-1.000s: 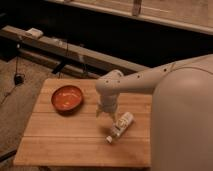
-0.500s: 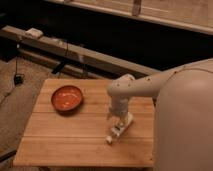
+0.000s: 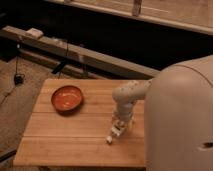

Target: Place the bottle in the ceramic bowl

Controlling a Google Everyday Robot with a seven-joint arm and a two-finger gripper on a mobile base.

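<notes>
The small white bottle (image 3: pixel 114 132) lies on its side on the wooden table (image 3: pixel 60 135), cap toward the front left. My gripper (image 3: pixel 121 122) hangs straight down over the bottle's far end, at or just above it. The ceramic bowl (image 3: pixel 67 98), orange-red inside with a darker rim, sits empty on the table to the left, well apart from the bottle and the gripper.
My white arm and body (image 3: pixel 180 120) fill the right side and cover the table's right edge. A long low beam (image 3: pixel 85 55) and cables run behind the table. Carpeted floor lies to the left.
My gripper has moved right and toward the front, from near the bowl's right side to directly over the bottle. The bottle and the bowl have not moved.
</notes>
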